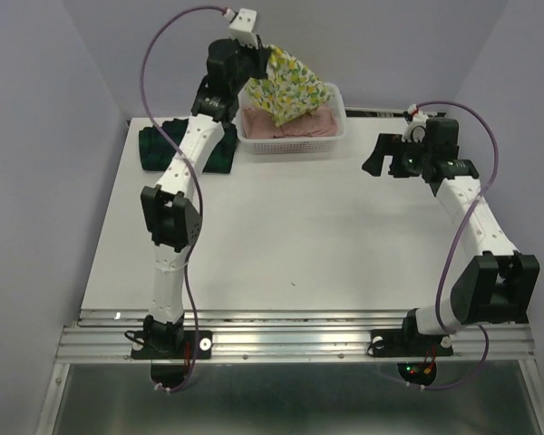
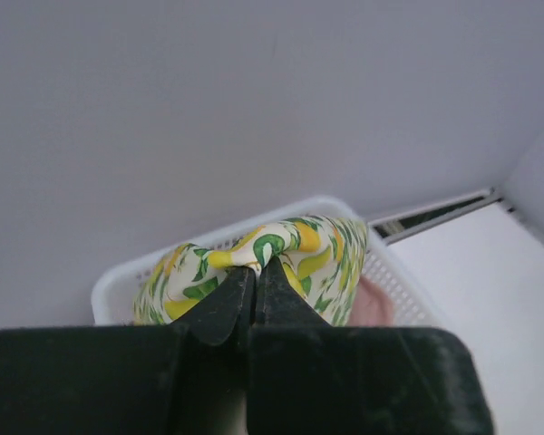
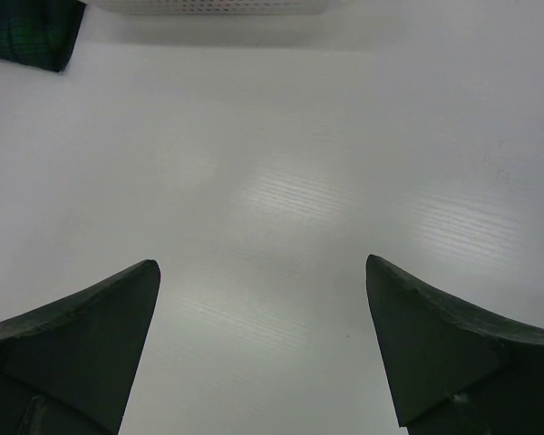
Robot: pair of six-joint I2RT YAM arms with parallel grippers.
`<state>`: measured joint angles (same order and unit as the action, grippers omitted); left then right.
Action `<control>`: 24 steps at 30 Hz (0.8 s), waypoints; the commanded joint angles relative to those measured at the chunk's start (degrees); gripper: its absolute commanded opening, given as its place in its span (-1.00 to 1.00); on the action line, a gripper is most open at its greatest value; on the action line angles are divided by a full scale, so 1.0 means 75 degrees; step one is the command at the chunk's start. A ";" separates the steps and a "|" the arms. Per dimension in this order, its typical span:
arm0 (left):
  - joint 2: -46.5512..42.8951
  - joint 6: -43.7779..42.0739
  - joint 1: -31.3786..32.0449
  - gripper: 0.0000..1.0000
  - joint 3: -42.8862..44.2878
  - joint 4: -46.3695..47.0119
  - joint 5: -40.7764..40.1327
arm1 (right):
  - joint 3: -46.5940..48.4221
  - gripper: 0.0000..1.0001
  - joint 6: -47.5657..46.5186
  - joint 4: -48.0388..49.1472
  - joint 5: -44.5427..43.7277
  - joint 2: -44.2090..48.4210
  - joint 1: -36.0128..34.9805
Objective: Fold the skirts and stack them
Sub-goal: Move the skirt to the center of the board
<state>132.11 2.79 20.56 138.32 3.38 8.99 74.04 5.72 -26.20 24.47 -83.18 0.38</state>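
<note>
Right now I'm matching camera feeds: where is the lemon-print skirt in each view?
Top external: top centre, the lemon-print skirt hangs from the left gripper over the white basket.
Left wrist: lower centre, pinched in that gripper.
Right wrist: not in it.
Shared landmark: the white basket, in all three.

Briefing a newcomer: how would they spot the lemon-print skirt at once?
Find the white lattice basket far back on the table. Hanging over it from the shut left gripper is the lemon-print skirt. It is pale with yellow lemons and green leaves, unlike the pink skirt in the basket and the dark plaid skirt left of it.
</note>
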 commanded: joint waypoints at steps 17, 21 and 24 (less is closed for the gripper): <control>-0.7017 0.0052 0.0633 -1.00 -0.5110 -0.1645 0.1953 | 0.0008 1.00 -0.1967 -0.1838 0.1178 0.1187 -0.0028; -0.8062 -0.0254 0.1137 -1.00 -0.7161 -0.1996 0.1930 | -0.0145 1.00 -0.2250 -0.2319 0.1343 0.1398 -0.0028; -0.8731 -0.0290 0.1267 -1.00 -0.8701 -0.2114 0.1953 | -0.0473 1.00 -0.2612 -0.2589 0.1460 0.1772 -0.0028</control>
<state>73.78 2.66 28.84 81.43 -11.86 22.09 72.73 -9.28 -41.71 33.06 -73.97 0.38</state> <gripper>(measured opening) 0.045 0.999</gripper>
